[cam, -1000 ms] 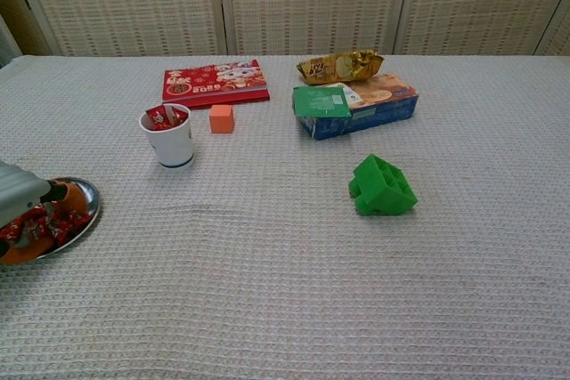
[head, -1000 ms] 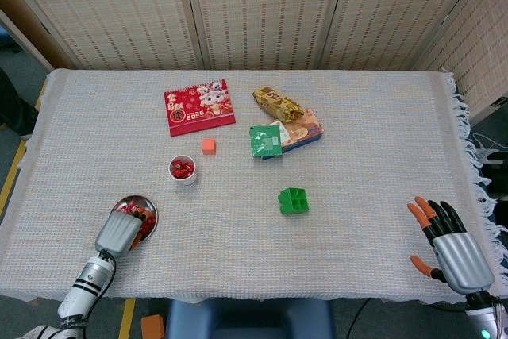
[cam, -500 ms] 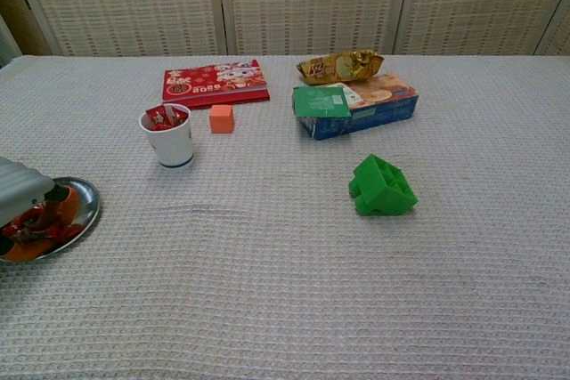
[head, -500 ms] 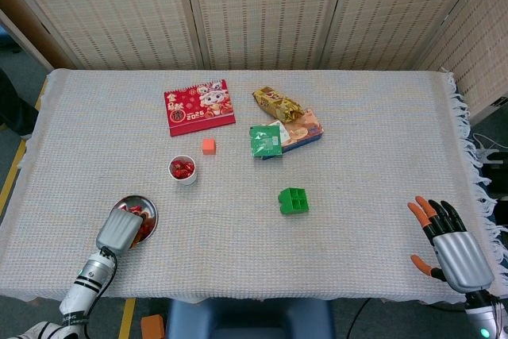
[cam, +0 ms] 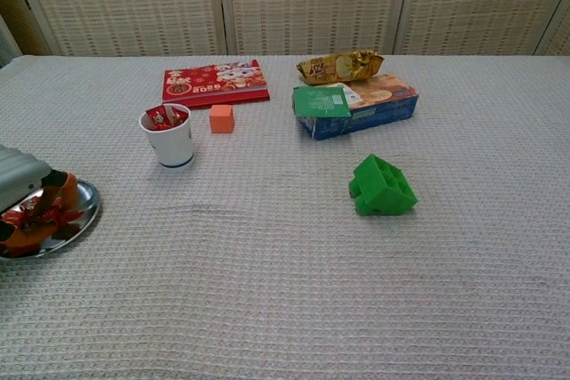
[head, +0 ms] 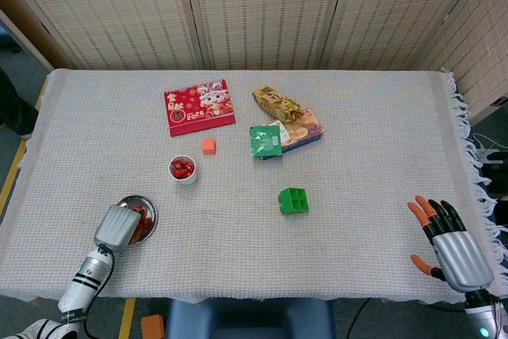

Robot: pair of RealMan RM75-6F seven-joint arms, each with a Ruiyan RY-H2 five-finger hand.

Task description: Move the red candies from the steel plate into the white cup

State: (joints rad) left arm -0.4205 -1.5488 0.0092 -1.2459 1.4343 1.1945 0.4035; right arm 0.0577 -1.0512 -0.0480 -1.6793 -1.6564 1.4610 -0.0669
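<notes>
The steel plate [head: 148, 209] [cam: 83, 210] lies near the table's front left edge. My left hand [head: 118, 226] [cam: 24, 191] is over its near side, fingers curled around a bunch of red candies [cam: 36, 214] held just above the plate. The white cup [head: 183, 171] [cam: 169, 141] stands upright behind and to the right of the plate, with red candies [head: 182, 167] [cam: 164, 116] inside it. My right hand [head: 449, 242] hovers at the front right edge of the table, fingers spread and holding nothing; the chest view does not show it.
An orange cube [head: 208, 145] sits just beyond the cup, and a red card [head: 198, 106] lies further back. Snack packets [head: 277, 104] and a blue box [head: 295, 134] lie at the centre back. A green block [head: 294, 200] rests mid-table.
My left hand has closed on the candies and risen slightly off the plate. The right hand has not moved.
</notes>
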